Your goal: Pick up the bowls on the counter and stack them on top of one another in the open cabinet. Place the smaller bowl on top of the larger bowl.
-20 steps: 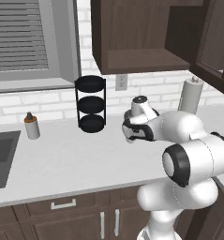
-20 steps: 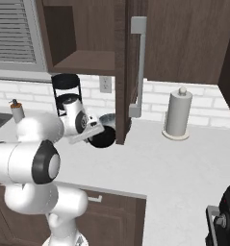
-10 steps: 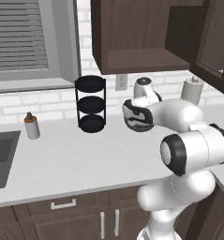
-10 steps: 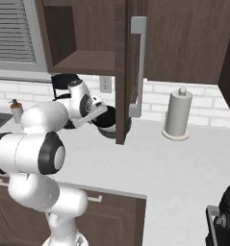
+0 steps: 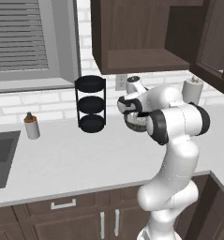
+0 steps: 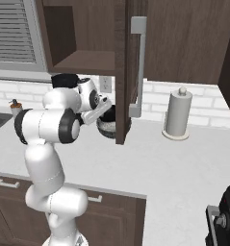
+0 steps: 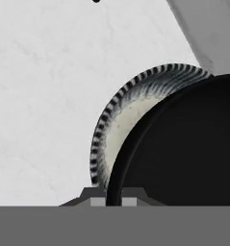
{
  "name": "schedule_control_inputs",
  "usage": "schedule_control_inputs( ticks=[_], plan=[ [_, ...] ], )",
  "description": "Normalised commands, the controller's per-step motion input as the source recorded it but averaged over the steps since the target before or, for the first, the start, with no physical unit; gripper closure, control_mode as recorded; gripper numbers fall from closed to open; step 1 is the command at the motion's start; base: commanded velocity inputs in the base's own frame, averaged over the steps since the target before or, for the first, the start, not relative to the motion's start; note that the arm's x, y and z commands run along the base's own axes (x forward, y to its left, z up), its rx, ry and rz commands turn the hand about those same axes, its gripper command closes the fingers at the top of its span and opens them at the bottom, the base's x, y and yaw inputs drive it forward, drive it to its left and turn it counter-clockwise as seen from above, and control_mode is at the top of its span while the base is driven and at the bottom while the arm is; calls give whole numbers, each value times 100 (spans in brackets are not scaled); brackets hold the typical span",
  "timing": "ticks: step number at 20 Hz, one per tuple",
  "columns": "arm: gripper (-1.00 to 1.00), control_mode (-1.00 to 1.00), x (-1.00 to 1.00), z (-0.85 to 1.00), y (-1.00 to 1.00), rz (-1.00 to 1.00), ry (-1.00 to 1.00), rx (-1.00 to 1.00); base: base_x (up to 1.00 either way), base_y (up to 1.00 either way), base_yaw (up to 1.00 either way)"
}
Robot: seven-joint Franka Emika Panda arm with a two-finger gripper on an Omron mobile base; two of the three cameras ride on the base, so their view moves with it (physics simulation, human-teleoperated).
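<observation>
Tool: the arm's two-finger tool (image 7: 113, 198) sits with its dark tips either side of the rim of the small, shallow, glossy black bowl (image 7: 184, 144), clenched on that rim.
Small bowl: held up off the bench, tipped on edge in the hand view, in front of the bigger bowl and covering part of it.
Large bowl: the wider grey bowl with dark streaked outside and pale speckled inside (image 7: 117, 126) stands on the pale grey-white bench (image 5: 85, 154); from the left base view it (image 5: 135, 123) peeps out beside the white arm, and from the right it (image 6: 107, 127) sits just behind the edge of the open door.
Bench: long and flat, above dark brown drawers with silver handles.
Rack: a black three-tier rack with round trays (image 5: 90, 103) stands on the bench, left of the arm, against the white brick wall.
Paper roll: a white paper towel roll on an upright holder (image 6: 176, 114) stands further right.
Open cabinet: the dark brown wooden wall cabinet (image 5: 141, 40) hangs above the bowls, its shelf bare.
</observation>
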Motion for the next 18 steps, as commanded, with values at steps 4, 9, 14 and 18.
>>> schedule_control_inputs(
  ticks=[4,9,14,18],
  plan=[
    [100,-100,45,-57,-16,19,6,-7,0,0,0],
    [100,-100,25,-27,-27,14,0,0,0,0,0],
    [100,-100,13,-36,-9,7,0,0,0,0,0],
    [-100,-100,11,-31,-4,2,0,-1,0,0,0]
  ],
)
